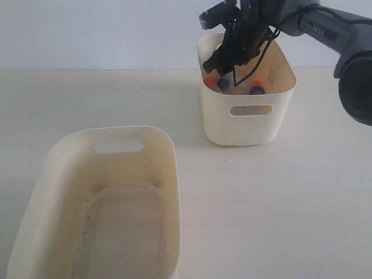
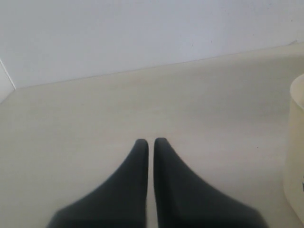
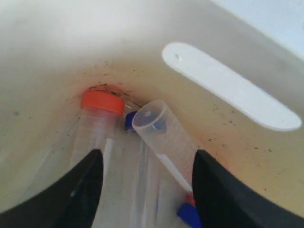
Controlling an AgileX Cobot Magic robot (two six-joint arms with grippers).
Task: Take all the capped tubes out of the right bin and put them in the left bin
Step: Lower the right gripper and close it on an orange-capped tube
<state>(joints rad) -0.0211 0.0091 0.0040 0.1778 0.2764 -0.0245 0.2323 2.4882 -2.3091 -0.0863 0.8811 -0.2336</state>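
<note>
pale wall (image 1: 87, 35) behind a cream tabletop (image 1: 279, 197).

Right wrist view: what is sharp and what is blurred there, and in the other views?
Right wrist view: the orange-capped clear plastic tube is sharp; the dark right gripper fingers blur. Left wrist view: the black left gripper fingers are soft. Exterior view: flat, washed-out light.

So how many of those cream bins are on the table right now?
2. The left bin sits nearest the camera, at the exterior view's left. The right bin stands farther back on the right, with the right gripper inside it above capped tubes. No others show.
</note>
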